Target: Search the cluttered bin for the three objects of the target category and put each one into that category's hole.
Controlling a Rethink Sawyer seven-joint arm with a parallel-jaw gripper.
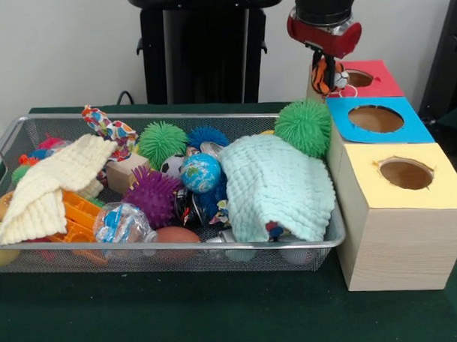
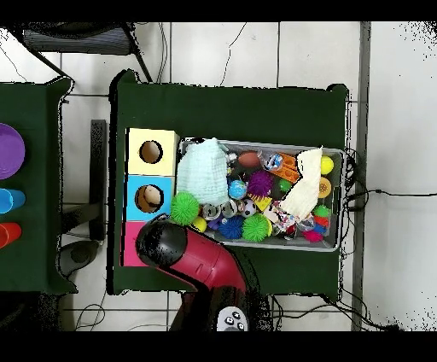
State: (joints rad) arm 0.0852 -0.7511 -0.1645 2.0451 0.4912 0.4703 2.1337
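My gripper (image 1: 327, 76) hangs at the back right, just left of the red box's hole (image 1: 358, 78). It is shut on a small orange, black and white striped toy (image 1: 330, 71) with a white string loop, held above the red box (image 1: 379, 83). The silver wire-mesh bin (image 1: 171, 250) lies to the left, full of toys and cloths. In the overhead view the arm's head (image 2: 162, 243) covers the gripper and most of the red box (image 2: 131, 249). I cannot pick out a tan-orange green-tufted figure or a pale yellow one in the bin.
A blue box (image 1: 407, 131) and a yellow box (image 1: 439, 194) stand in line with the red one, each with a round hole. The bin (image 2: 342, 183) holds a mint cloth (image 1: 278, 184), a yellow cloth (image 1: 52, 185), spiky balls (image 1: 303, 127) and a globe ball (image 1: 201, 172).
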